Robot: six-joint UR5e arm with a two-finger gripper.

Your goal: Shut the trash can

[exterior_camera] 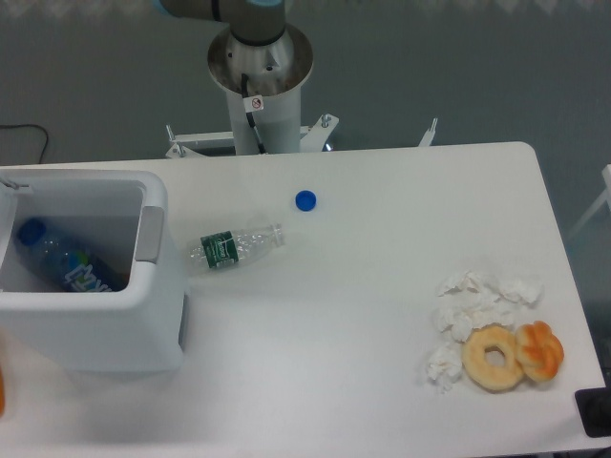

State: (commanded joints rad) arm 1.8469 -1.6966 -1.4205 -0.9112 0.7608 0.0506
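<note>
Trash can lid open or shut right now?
Open. The trash can shows its interior from above, with a blue-capped bottle lying inside.
</note>
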